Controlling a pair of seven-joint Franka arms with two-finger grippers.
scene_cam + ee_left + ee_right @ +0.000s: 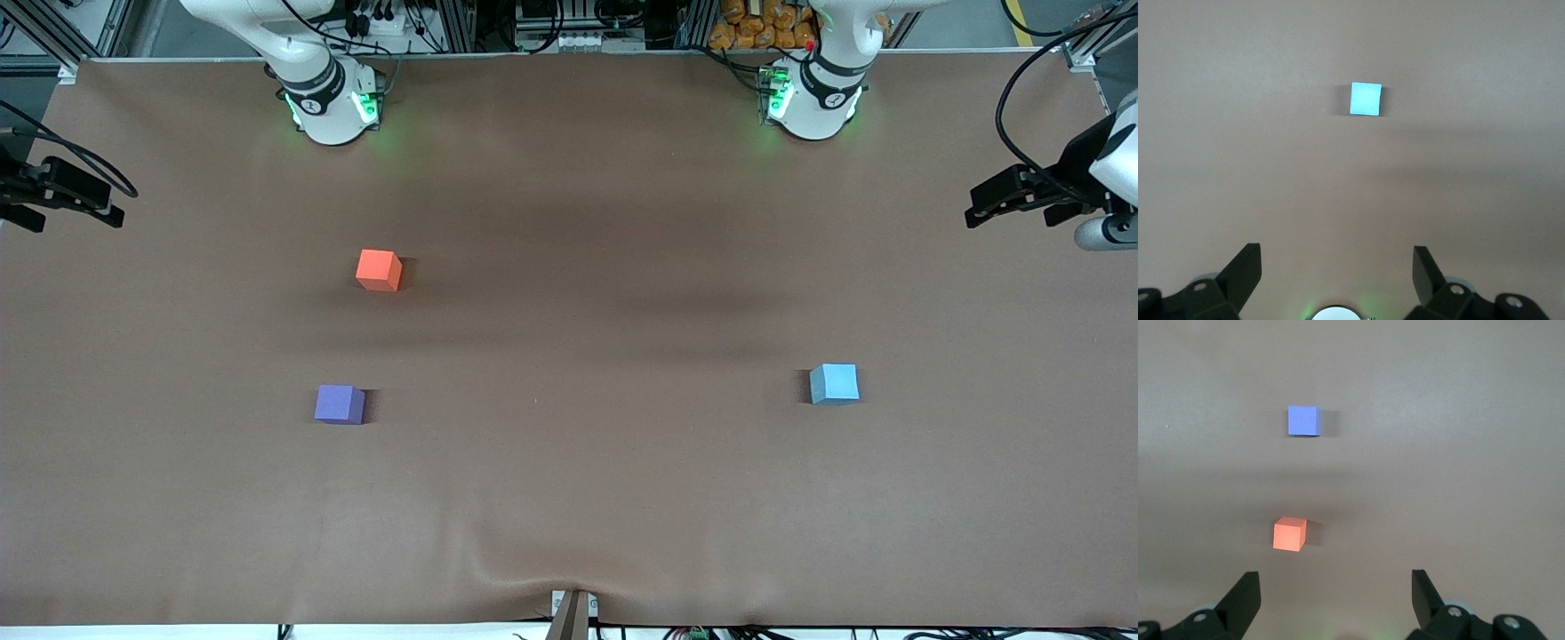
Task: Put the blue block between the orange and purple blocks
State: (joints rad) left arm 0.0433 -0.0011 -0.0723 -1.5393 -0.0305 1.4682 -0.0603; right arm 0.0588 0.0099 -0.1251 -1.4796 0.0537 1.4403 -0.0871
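The blue block (pixel 834 383) (pixel 1365 99) sits alone on the brown table toward the left arm's end. The orange block (pixel 379 269) (pixel 1289 533) and the purple block (pixel 339 404) (pixel 1303 421) stand toward the right arm's end, well apart, the purple one nearer the front camera. My left gripper (pixel 1337 250) hangs open high over the table by its base, empty, with the blue block well ahead of it. My right gripper (pixel 1336 577) is open and empty too, high above the table well away from the orange block. Both hands are in the front view.
The two arm bases (pixel 331 107) (pixel 811 100) stand along the table's back edge. My black grippers reach in at each end of the table (pixel 67 191) (pixel 1022 197). The brown cover (pixel 569 498) wrinkles at the edge nearest the front camera.
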